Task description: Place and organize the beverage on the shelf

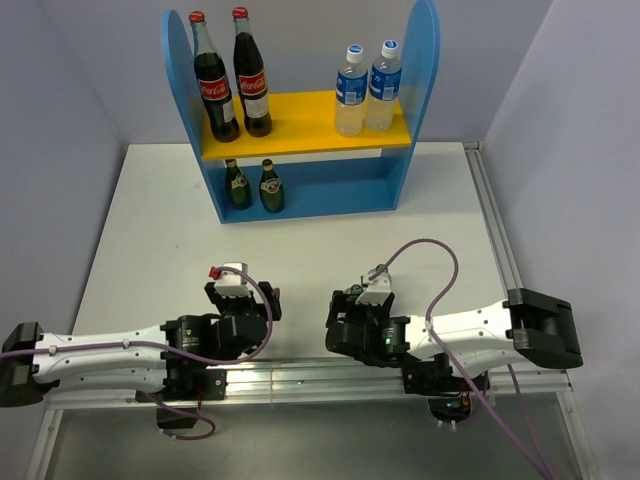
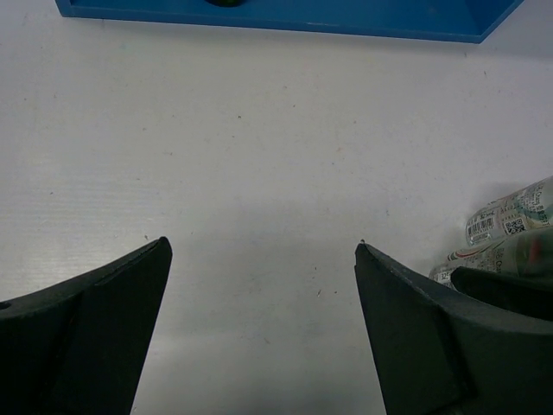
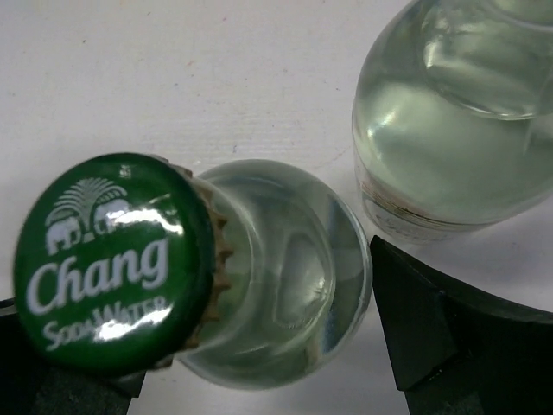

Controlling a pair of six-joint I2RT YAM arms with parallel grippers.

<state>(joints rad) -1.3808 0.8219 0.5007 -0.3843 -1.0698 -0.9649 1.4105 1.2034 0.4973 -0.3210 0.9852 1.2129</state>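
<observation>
Item: green-capped soda-water bottle [image 3: 285,277], upright on the tabletop [image 3: 173,78], long axis vertical, cap toward the wrist camera. It sits directly under the right hand [image 3: 216,328], whose fingers flank the glass, though whether they pinch it cannot be told. Its twin [image 3: 449,130] stands just beside it. The left hand [image 2: 263,251] is spread and empty, with both bottles off to its right. The shelf [image 1: 425,70] lies well ahead, the likely slot on its base beside the green bottles [image 1: 253,185].

Two tall red-capped cola bottles [image 1: 217,95] stand side by side on the yellow upper shelf.
</observation>
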